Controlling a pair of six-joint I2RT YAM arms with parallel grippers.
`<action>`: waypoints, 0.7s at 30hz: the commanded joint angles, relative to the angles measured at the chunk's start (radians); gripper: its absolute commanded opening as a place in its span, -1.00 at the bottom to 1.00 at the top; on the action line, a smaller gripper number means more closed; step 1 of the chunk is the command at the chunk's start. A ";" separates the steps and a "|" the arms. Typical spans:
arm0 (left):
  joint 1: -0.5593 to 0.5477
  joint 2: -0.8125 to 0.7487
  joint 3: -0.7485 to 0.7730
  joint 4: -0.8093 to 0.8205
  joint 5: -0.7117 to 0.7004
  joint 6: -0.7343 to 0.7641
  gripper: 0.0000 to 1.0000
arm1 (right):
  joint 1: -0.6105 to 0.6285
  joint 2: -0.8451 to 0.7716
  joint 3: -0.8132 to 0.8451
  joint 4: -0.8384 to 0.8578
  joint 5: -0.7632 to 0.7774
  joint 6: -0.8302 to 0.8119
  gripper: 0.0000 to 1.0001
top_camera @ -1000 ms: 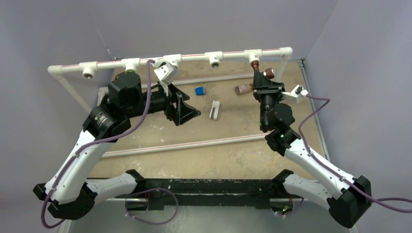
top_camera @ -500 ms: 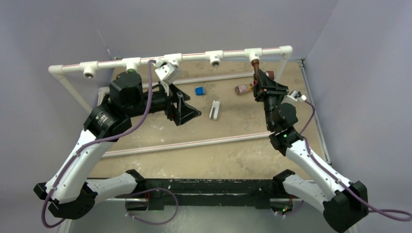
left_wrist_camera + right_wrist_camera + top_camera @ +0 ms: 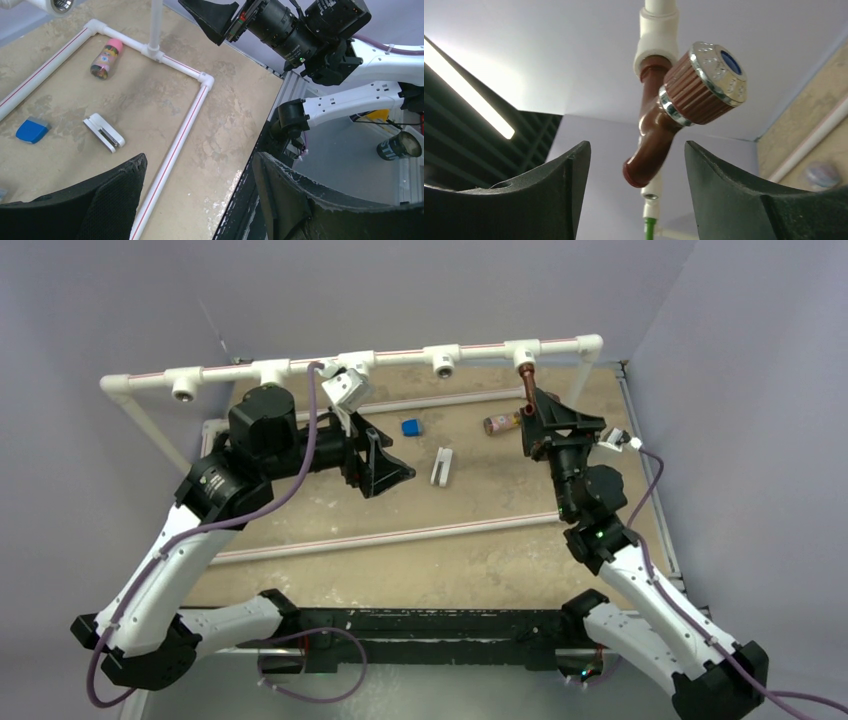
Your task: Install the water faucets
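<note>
Status: one faucet partly fitted, one not accounted for.

1. Left fingers [image 3: 134,172], on the near side of the rail [image 3: 400,355], slightly right of its middle. They are spread wide and hold nothing. They hang above the worktop [image 3: 450,560].

2. Loose items on the worktop under the rail: a blue block [image 3: 31,130], a white clip [image 3: 104,132], and a cylinder with a pink cap [image 3: 106,59]. None is a faucet.

3. Right fingers [image 3: 574,167], just below the right end of the rail. They are parted, one on each side of the brown faucet [image 3: 656,130], with a gap showing on both sides. I see no contact.

4. The brown faucet hangs from the rightmost tee [image 3: 656,37] of the rail, its stem entering the socket and its ribbed knob facing the wrist camera. In my judgement it supports itself there, but this fitting is not yet complete. Thread tightness cannot be checked from these views.

5. Green faucet: not found on the worktop or in either arm's fingers. The right wrist view shows a green sliver [image 3: 650,226] beneath a farther white fitting along the rail. It is too small to identify.

6. At least two sockets on the rail are bare: one at its left end [image 3: 183,390], one right of its middle [image 3: 443,365].

Outstanding: finish fitting the brown faucet, locate the green faucet and confirm its fitting.
</note>
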 commanded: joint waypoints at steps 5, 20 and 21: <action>-0.005 0.005 0.044 -0.020 -0.003 -0.004 0.53 | 0.001 -0.065 0.053 -0.212 -0.058 -0.328 0.50; -0.005 0.001 0.048 -0.017 0.000 0.001 0.53 | 0.002 -0.098 0.158 -0.376 -0.080 -1.306 0.54; -0.005 0.001 0.047 -0.016 0.001 0.001 0.53 | 0.002 -0.099 0.147 -0.359 -0.084 -1.368 0.53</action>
